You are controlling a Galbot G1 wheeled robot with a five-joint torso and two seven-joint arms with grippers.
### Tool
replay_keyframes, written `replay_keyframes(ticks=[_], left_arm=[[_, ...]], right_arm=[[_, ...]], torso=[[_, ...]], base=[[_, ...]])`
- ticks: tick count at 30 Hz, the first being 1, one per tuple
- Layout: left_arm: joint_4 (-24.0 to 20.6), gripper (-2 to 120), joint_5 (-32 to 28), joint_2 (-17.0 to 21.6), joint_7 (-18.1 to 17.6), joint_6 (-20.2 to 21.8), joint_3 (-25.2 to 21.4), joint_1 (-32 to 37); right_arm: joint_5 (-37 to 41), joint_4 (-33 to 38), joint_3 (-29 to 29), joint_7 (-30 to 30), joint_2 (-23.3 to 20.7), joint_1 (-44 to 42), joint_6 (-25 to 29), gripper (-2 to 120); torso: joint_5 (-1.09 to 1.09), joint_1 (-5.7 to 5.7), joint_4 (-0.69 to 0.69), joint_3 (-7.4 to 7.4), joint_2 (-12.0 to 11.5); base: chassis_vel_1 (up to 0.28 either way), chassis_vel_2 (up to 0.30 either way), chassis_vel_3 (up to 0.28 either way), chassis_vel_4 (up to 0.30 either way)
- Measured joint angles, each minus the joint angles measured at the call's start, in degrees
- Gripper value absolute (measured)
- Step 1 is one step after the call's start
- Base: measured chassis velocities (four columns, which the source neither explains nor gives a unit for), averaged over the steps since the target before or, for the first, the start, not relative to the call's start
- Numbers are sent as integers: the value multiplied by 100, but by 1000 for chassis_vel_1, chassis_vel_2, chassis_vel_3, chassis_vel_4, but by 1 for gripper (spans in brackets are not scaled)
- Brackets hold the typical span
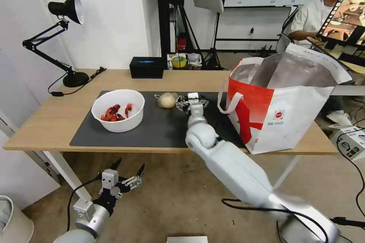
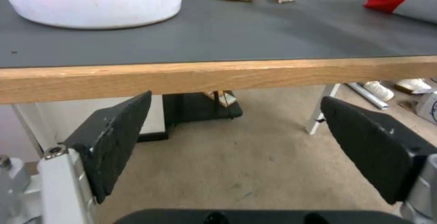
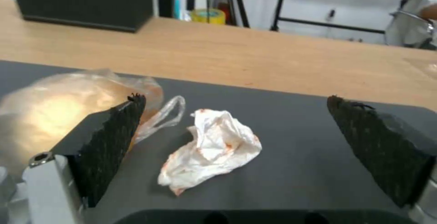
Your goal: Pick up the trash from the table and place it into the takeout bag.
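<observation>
right wrist view has the right gripper (image 3: pixel 237 128) with its pads spread wide, low over the dark mat (image 3: pixel 296 169), the crumpled tissue (image 3: pixel 211 150) lying between them and untouched. the knotted bag (image 3: pixel 68 104) presses close to one pad, its loose plastic tail just beside the tissue. for a clean pick i would come straight down so both pads bracket the tissue alone, keeping that pad off the bag's tail, then close gently, since the tissue will likely crush and slip if caught only by an edge. on the head view this happens near the mat's far edge, with the takeout bag (image 1: pixel 281 110) standing open at the table's (image 1: pixel 49 121) right end and the white bowl (image 1: pixel 118 110) toward the mat's left. the left gripper (image 1: pixel 127 174) hangs spread and empty below the table's near edge. from the head the right wrist hides the tissue, and the bag's inside is only partly visible, so what it holds cannot be told.
</observation>
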Motion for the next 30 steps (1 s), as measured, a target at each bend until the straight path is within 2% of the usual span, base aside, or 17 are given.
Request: replay_keyframes(ticks=[7, 15, 30], left_arm=[[20, 100, 80, -45, 8, -4, 89, -30], [2, 100, 81, 8, 10, -16, 71, -35], [39, 100, 76, 36, 22, -113, 110, -28]], right_arm=[[-121, -710, 47, 49, 364, 213, -108, 100], [-128, -1172, 32, -31, 517, 448, -241, 100], [-103, -1485, 53, -145, 623, 583, -483, 100]], torso=[[0, 0, 0, 0, 0], [1, 0, 0, 0, 0], [1, 0, 0, 0, 0]], base=[[0, 0, 0, 0], [0, 0, 0, 0], [0, 0, 0, 0]])
